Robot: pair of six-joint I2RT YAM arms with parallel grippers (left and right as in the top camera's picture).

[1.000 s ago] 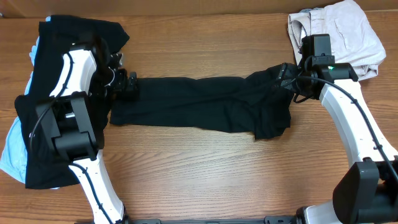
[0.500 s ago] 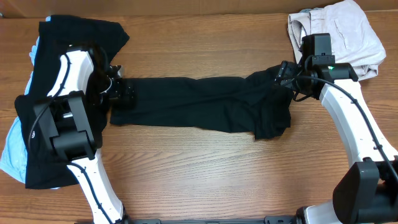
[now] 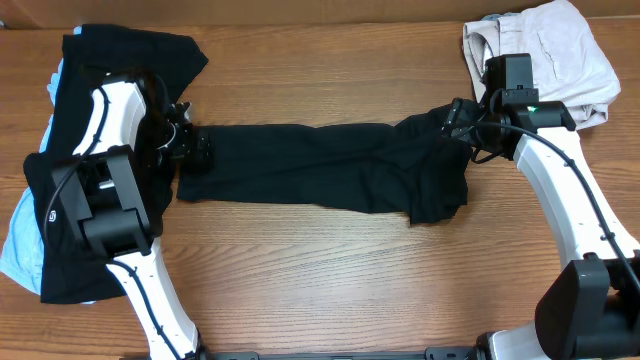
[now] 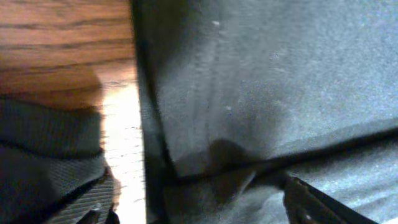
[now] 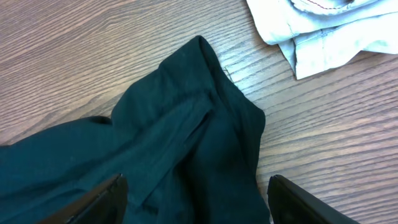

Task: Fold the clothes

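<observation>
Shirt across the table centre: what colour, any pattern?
The shirt is plain black with no pattern visible. It shows best in the overhead view.

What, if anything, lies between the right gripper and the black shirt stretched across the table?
Nothing visible does. The right gripper hangs over the right end of the black shirt, its fingers open well above the cloth. The beige trousers lie apart on the table.

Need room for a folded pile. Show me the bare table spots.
Bare table lies in front of the stretched black shirt, and behind it between the left clothes heap and beige trousers. Both ends are crowded.
</observation>
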